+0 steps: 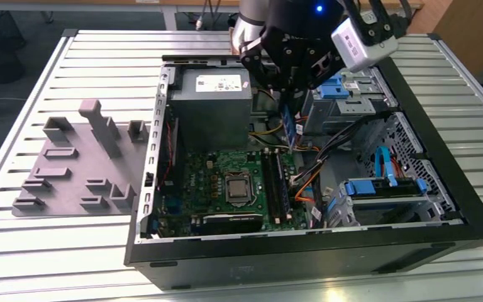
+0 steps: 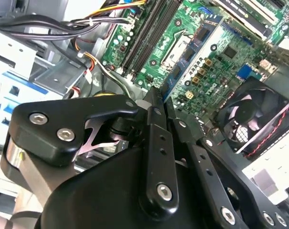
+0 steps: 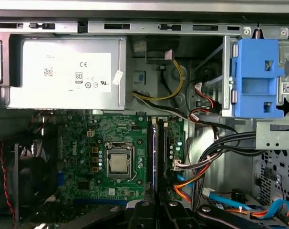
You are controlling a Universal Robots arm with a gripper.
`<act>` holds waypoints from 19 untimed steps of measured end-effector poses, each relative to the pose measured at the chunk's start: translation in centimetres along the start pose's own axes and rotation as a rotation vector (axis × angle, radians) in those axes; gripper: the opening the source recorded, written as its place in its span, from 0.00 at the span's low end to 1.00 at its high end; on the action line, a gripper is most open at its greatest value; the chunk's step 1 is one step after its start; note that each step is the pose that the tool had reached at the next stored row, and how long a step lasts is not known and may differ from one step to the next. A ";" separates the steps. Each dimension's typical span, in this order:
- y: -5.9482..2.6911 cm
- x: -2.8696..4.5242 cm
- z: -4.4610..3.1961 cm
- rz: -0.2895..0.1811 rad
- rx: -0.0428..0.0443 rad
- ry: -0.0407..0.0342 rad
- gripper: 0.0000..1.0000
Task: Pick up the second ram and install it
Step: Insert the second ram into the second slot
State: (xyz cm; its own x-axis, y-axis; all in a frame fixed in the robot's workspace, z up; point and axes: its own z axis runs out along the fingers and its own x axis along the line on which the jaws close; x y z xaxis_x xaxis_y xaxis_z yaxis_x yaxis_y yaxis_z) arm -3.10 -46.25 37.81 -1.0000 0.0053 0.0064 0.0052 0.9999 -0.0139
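The second ram [image 1: 288, 123] hangs on its edge, a thin blue-green stick pinched tight in the tool [image 1: 290, 100]. It is inside the open computer case [image 1: 443, 214], above the green motherboard [image 1: 224, 182] and beside the gray power supply [image 1: 212, 107]. The gray tray [image 1: 73, 170] sits on the tabletop [image 1: 23, 251] nearby.

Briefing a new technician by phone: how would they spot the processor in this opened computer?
Look inside the open black computer case on the slatted table, at the green motherboard on its floor. The processor sits near the board's middle: a square silver plate in a metal frame, the board's only shiny square.
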 end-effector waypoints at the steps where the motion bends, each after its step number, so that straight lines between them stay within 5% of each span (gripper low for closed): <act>1: 0.00 -0.04 0.05 0.003 0.0025 -0.0007 0.14; 19: 0.05 -0.86 2.90 0.033 0.0042 -0.0036 0.14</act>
State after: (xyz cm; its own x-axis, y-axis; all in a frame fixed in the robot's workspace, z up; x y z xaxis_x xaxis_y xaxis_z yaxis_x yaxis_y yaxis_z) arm -2.26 -46.24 34.91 -0.9993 0.0383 0.0023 0.0383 0.9991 -0.0182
